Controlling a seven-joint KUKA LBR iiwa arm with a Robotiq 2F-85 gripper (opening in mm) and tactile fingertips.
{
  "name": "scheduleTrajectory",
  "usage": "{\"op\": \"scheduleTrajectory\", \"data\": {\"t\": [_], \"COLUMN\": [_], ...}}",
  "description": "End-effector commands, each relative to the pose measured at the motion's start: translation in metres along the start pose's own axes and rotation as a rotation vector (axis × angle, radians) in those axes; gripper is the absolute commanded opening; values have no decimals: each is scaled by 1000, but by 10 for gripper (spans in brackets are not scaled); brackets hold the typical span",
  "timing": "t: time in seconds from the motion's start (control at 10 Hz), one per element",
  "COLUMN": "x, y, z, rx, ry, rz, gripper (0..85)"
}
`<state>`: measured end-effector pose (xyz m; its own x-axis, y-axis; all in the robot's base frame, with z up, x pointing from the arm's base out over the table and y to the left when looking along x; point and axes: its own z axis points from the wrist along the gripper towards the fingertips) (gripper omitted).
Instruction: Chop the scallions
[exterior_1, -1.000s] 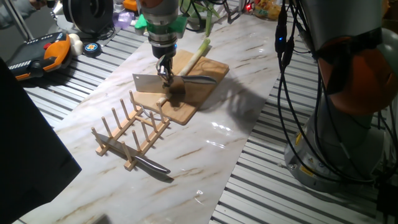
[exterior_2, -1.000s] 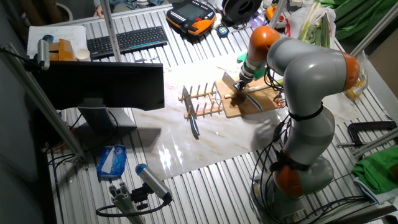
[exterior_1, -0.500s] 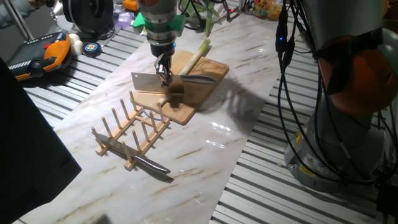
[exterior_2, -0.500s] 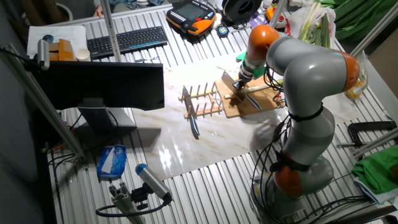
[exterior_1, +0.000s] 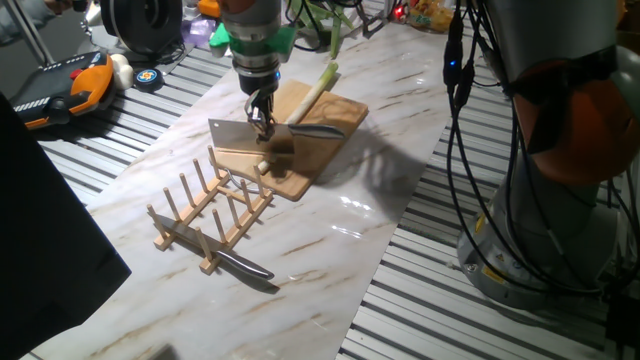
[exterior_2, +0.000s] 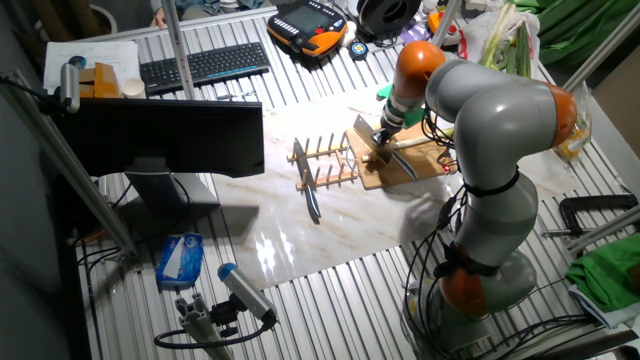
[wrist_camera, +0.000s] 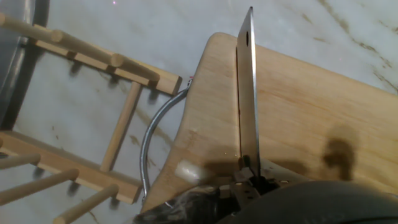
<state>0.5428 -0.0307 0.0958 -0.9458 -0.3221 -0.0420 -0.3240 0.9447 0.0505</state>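
Observation:
My gripper (exterior_1: 262, 118) is shut on a cleaver (exterior_1: 232, 133) and holds it over the near left part of the wooden cutting board (exterior_1: 318, 150). The scallions (exterior_1: 319, 84) lie as one long stalk across the board's far end, white end on the wood and green tops trailing off beyond it. A small whitish chunk (exterior_1: 262, 166) rests near the board's front edge. In the hand view the cleaver (wrist_camera: 247, 93) shows edge-on above the cutting board (wrist_camera: 305, 124), with the whitish chunk (wrist_camera: 186, 169) below it; the stalk is out of that view. From the other side, the gripper (exterior_2: 382, 137) hovers at the board's rack-side end.
The cleaver's handle sticks out to the right of my gripper. A wooden peg rack (exterior_1: 210, 210) stands just in front of the board, with another knife (exterior_1: 245, 266) lying between its pegs. Cables and the arm's base (exterior_1: 560, 200) fill the right side.
My gripper and the cleaver have shifted slightly left and up, toward the board's left end. Nothing else has moved.

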Motion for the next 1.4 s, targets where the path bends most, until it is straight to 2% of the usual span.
{"op": "scheduleTrajectory", "data": {"t": [0.0,0.3,0.8,1.3], "x": [1,5,4,4], "y": [-2,-6,-14,-14], "z": [-2,-14,-19,-19], "rx": [1,7,19,19], "ry": [1,7,7,2], "rz": [-4,-11,-22,-16], "gripper": [7,7,7,7]}}
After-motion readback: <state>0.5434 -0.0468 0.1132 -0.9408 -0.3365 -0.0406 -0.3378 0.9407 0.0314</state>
